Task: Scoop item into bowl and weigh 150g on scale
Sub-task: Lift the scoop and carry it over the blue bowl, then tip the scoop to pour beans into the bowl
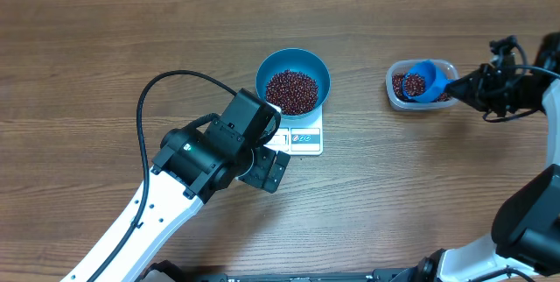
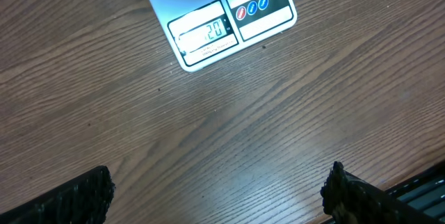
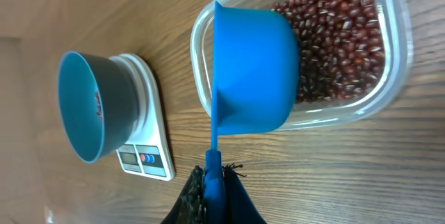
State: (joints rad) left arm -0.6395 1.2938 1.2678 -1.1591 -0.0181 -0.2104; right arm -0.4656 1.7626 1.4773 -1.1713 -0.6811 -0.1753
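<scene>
Reaching over the tub [image 3: 393, 57], right fingers [image 3: 240, 203] pinch the scoop [image 3: 254, 64].

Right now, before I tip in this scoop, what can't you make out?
- Scale reading: left wrist view, glare washes out the leading digits; overhead, too small.
- Scoop contents: right wrist view, its own wall hides them.
- Left gripper: mostly cut off by bottom edge, left wrist view.

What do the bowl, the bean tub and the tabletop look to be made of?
The bowl looks like plastic: opaque bright blue, smooth, faint sheen. The tub seems clear plastic; beans show through its wall. The table is wood or wood-look laminate: matte, brown grain lines.
</scene>
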